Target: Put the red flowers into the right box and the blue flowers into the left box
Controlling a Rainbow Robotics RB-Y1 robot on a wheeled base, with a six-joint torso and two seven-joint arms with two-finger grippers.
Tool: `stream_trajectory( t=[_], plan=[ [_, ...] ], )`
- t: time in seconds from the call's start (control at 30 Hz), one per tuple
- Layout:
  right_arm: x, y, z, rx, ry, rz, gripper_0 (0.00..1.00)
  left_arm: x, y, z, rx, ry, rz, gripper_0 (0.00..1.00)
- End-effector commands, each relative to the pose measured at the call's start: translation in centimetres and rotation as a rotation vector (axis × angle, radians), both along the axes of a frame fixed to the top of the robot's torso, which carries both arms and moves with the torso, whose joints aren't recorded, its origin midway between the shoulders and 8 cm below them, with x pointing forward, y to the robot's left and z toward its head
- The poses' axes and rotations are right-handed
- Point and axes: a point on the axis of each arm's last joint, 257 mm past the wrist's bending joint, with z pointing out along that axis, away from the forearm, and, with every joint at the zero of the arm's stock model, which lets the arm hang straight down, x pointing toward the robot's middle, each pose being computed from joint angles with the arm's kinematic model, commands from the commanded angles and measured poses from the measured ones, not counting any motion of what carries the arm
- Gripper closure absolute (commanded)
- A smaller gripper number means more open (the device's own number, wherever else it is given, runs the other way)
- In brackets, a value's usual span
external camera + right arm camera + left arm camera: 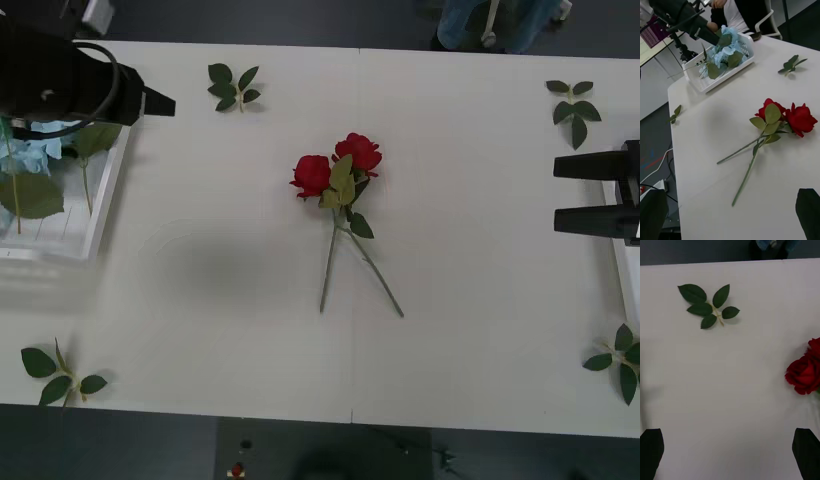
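Note:
Two red flowers [311, 175] [357, 152] lie mid-table with their stems crossed; the right wrist view shows them too [769, 110] [801, 118]. The blue flowers [28, 152] lie in the left box [108, 200], a slotted white basket at the table's left edge [702, 84]. My left gripper [157, 103] hovers open by that box's far corner, and parts of both red blooms are seen from its wrist. At the right edge my right gripper [585, 193] stands open with nothing in it, beside the rim of the right box [628, 275].
Loose green leaf sprigs lie at the far left [233, 87], far right [573, 105], near left [60, 375] and near right [620, 360]. Bare tabletop surrounds the roses. A person sits beyond the far edge.

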Motion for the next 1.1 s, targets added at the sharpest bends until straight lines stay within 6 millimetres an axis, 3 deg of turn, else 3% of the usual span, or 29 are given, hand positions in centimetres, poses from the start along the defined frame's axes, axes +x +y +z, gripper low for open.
stream_trajectory(
  t=[0.03,0.2,0.53,0.87,1.1],
  plan=[
    [-1.3,1.4,1.0,0.011,-0.019,0.018,0.0,0.9,-4.2,-1.6,0.032,-0.027,0.026,0.0],
    [-1.6,1.9,1.0,0.018,-0.023,0.027,0.0,1.8,-8.5,-5.3,0.188,-0.076,0.015,0.0],
    [-1.2,1.9,1.1,0.032,-0.028,0.013,0.0,2.4,-15.9,-13.3,0.324,-0.139,-0.073,0.0],
    [-1.1,2.0,1.2,0.035,-0.03,0.012,0.0,1.0,-19.3,-18.9,0.356,-0.086,-0.138,0.0],
    [-1.1,2.1,1.2,0.044,-0.03,0.009,0.0,0.2,-21.6,-21.8,0.321,-0.054,-0.163,0.0]
  ],
)
